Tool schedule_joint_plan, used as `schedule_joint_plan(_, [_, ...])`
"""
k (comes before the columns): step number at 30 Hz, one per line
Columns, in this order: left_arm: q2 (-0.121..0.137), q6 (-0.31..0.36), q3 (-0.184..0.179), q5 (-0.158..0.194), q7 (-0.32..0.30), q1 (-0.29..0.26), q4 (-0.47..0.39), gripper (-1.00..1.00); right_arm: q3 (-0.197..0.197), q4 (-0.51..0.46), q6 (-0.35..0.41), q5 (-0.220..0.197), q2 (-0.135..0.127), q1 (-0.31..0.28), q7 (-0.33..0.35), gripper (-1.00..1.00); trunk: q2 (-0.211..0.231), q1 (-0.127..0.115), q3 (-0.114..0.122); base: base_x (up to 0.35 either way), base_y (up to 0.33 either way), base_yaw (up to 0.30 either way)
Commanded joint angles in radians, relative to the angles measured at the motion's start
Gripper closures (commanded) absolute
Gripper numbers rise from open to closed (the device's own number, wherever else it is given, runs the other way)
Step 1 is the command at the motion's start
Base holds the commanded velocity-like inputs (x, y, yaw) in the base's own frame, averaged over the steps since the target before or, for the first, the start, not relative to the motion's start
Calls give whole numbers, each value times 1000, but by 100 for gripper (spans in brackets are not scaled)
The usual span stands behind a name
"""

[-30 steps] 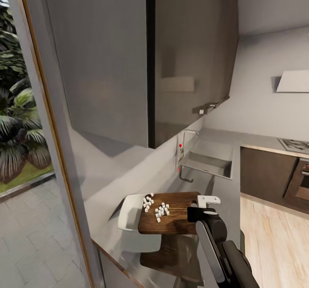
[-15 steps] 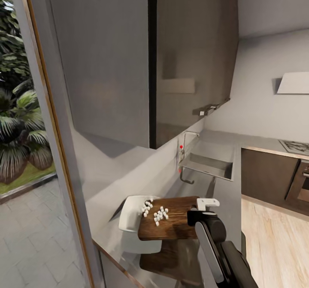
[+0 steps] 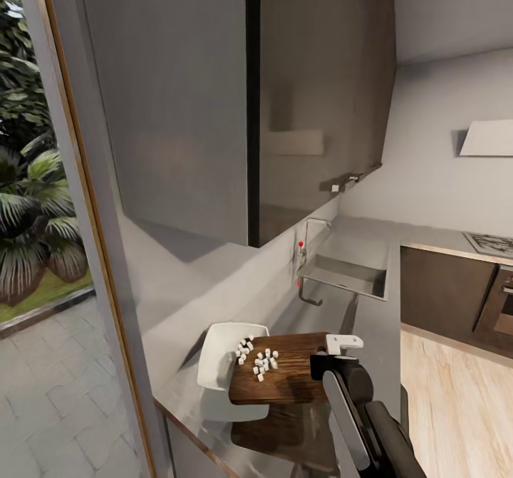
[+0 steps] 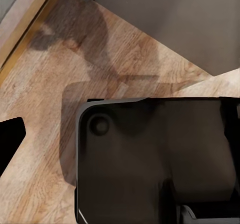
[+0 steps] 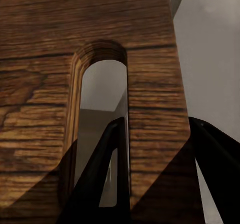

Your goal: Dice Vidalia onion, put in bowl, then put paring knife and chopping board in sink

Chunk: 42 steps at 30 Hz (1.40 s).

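Observation:
The dark brown chopping board (image 3: 285,382) hangs above the countertop (image 3: 370,335), held by its handle end in my right gripper (image 3: 335,351). In the right wrist view the black fingers (image 5: 102,174) are shut on the strip beside the slot of the chopping board (image 5: 45,83). Several white onion dice (image 3: 258,361) lie on the board's far left part, next to the white bowl (image 3: 214,357), which the board partly overlaps. The grey sink (image 3: 345,273) with its tap (image 3: 302,241) is further along the counter. The paring knife is out of view. In the left wrist view dark shapes hide my left gripper's state.
Tall grey wall cabinets (image 3: 214,107) hang close over the counter. A glass door frame (image 3: 85,250) runs down the left with plants outside. An oven and hob (image 3: 491,278) stand at the right over wooden floor (image 3: 456,407). The left wrist view looks down at wooden floor (image 4: 50,83) and the robot's dark base (image 4: 150,154).
The board has sunk slightly and moved toward the bowl in my right gripper. The dice have kept their places on the board.

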Motion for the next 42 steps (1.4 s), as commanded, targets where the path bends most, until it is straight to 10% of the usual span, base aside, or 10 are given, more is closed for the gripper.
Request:
schedule_joint_plan(1, [1,-2,-4,10,-2,0,-1,-100,0,39,13,13,0,0,-12,100,0,1,0,0,0,0])
schedule_joint_plan(20, [1,-2,-5,10,-2,0,-2,-100,-1,22,19,11,0,0,-13,100,0,1,20,0,0,-53])
schedule_joint_plan(27, [1,0,-81,11,0,0,-2,-100,0,5,21,9,0,0,-13,100,0,1,31,0,0,-1])
schedule_joint_plan(42, [3,0,-86,11,0,0,-2,-100,1,4,19,5,2,0,-12,100,0,1,50,0,0,0])
